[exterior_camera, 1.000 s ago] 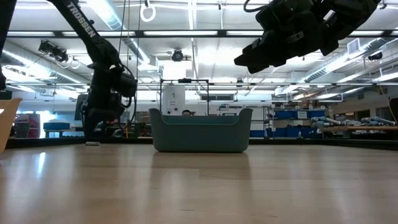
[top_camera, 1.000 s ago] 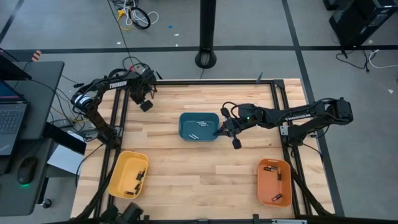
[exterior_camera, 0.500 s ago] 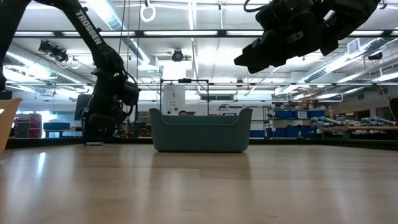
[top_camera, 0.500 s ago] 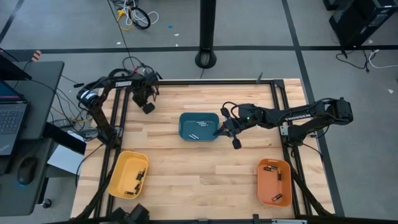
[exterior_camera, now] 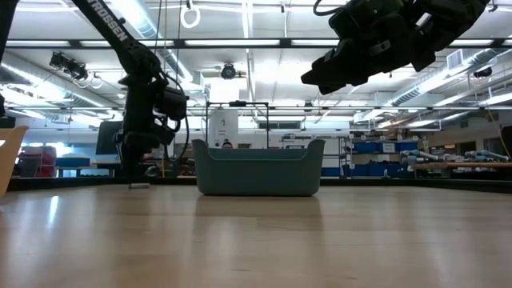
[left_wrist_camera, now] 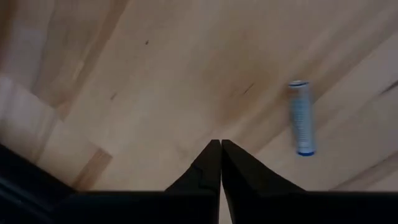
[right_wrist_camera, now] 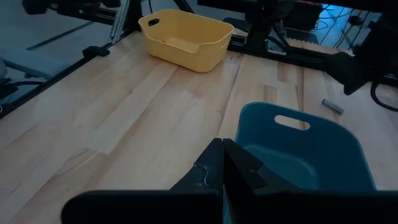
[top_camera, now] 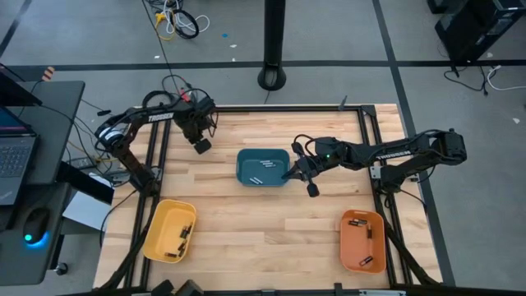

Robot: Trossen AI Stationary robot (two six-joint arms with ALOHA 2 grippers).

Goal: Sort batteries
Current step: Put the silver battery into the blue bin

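batteries are spread over three small plastic trays on the pale wooden table [top_camera: 246, 222], plus one loose cell. the teal rectangular tray [top_camera: 263, 167] sits in the middle of the table with several light-ended cells [top_camera: 260, 168] lying in it. the yellow tray [top_camera: 168, 231] stands at the near left corner with a few dark cells [top_camera: 185, 233] along its right side, and the orange tray [top_camera: 362, 240] at the near right corner holds several more dark cells [top_camera: 362, 224].

the left gripper [top_camera: 200, 145] hangs low over the far left part of the table, well apart from the teal tray. its wrist camera looks straight down on the boards, and its two dark fingers [left_wrist_camera: 217, 165] are pressed tip to tip with nothing between them. just beside them on the bare wood lies a single small cylindrical battery with a blue-grey body and blue ends [left_wrist_camera: 300, 126]; it is not touched by the gripper.

the right gripper [top_camera: 311, 188] is held above the table just off the right edge of the teal tray, raised clear of the surface in the low view [exterior_camera: 352, 56]. its fingers [right_wrist_camera: 221, 163] are also clenched together and empty, pointing toward the tray's near wall. the same loose battery [right_wrist_camera: 333, 106] shows beyond the teal tray from there.
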